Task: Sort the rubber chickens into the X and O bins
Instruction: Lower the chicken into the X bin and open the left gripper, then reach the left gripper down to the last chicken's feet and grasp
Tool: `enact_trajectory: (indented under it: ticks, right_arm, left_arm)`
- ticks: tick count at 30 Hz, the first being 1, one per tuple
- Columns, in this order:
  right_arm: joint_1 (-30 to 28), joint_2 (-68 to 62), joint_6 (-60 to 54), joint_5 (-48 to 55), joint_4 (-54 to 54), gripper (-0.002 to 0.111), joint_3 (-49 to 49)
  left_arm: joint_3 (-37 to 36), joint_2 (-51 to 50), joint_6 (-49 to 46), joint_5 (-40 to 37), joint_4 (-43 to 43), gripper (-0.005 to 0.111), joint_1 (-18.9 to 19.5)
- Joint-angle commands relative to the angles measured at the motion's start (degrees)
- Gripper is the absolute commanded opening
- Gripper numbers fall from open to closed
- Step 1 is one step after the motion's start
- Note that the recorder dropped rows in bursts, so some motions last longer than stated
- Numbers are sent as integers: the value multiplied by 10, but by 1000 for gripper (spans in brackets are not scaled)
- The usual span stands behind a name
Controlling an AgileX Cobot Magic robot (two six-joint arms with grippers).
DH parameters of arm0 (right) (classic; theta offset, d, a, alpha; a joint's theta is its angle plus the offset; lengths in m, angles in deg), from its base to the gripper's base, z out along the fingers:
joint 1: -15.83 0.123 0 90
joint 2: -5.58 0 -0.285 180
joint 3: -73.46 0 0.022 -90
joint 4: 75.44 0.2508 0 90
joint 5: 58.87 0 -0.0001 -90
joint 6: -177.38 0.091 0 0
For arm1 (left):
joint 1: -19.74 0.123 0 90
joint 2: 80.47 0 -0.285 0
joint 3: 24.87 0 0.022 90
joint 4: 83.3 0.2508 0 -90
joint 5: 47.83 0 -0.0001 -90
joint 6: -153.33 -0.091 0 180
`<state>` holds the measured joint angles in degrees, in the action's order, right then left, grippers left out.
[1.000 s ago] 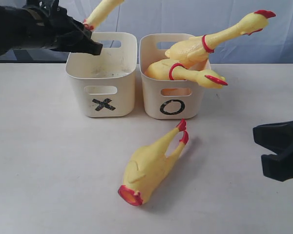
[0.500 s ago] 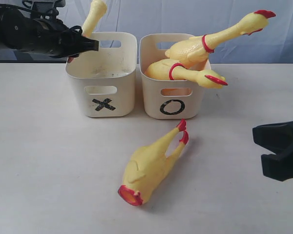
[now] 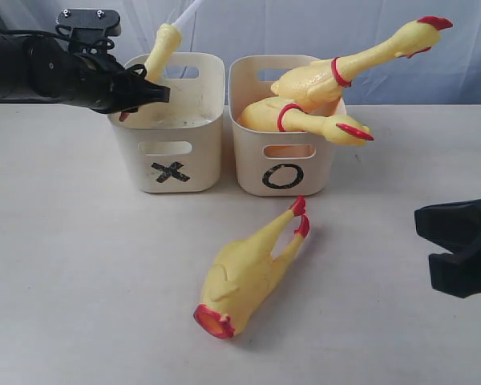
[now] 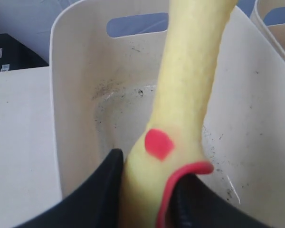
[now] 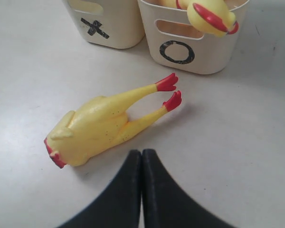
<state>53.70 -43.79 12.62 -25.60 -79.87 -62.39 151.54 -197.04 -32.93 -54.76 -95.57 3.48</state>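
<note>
My left gripper [image 3: 151,93] is shut on a yellow rubber chicken piece [image 3: 162,44], a long neck with red markings [image 4: 190,80], held over the open top of the X bin [image 3: 170,152]. The black fingers [image 4: 104,190] clamp its lower end above the bin's speckled inside [image 4: 66,95]. The O bin [image 3: 284,172] holds two whole chickens [image 3: 305,80] that stick out over its rim. A headless chicken [image 3: 244,273] lies on the table in front of the bins, legs toward them. My right gripper [image 5: 142,153] is shut and empty, well to the right of that chicken [image 5: 97,126].
The two bins stand side by side at the back of the white table [image 3: 80,265]. The right arm [image 3: 457,249] sits low at the table's right edge. A pale blue backdrop [image 3: 248,28] hangs behind the bins.
The left gripper has come down over the X bin, and the held chicken piece has sunk lower over the bin. The right arm has not moved.
</note>
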Motion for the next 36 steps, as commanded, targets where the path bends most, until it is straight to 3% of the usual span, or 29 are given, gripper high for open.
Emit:
enact_trajectory:
  ticks: [1, 12, 23, 28, 36]
  right_arm:
    - [-1, 3, -3, -8, 2, -1, 3]
    - [-1, 7, -3, -8, 3, -1, 3]
    - [-1, 7, -3, -8, 3, -1, 3]
    - [-1, 7, -3, -8, 3, -1, 3]
    - [-1, 7, -3, -8, -2, -1, 3]
  left_arm:
    - [5, -1, 1, 15, -10, 36, 0]
    - [5, -1, 1, 19, -12, 54, 0]
    - [5, 42, 1, -13, -12, 52, 0]
    - [5, 86, 1, -81, -13, 48, 0]
    - [5, 140, -17, -266, -16, 45, 0]
